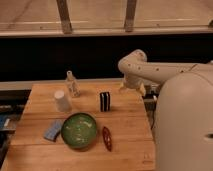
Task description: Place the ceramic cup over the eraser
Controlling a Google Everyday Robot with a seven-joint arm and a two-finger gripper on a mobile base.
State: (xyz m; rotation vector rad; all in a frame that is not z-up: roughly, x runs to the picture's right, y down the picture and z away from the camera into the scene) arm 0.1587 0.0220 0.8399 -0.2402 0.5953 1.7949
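The ceramic cup (62, 100) is small, plain white, and stands upside down on the left part of the wooden table (125, 130). The eraser (104, 101), a black block with white vertical stripes, stands upright near the table's middle, to the right of the cup. My gripper (131, 87) hangs at the end of the white arm over the table's back right edge, to the right of the eraser and above it, far from the cup. It holds nothing that I can see.
A clear plastic bottle (72, 83) stands behind the cup. A green bowl (79, 130) sits at the front, a pale-blue flat piece (53, 131) to its left, a red elongated object (107, 138) to its right. My white body (185, 125) fills the right side.
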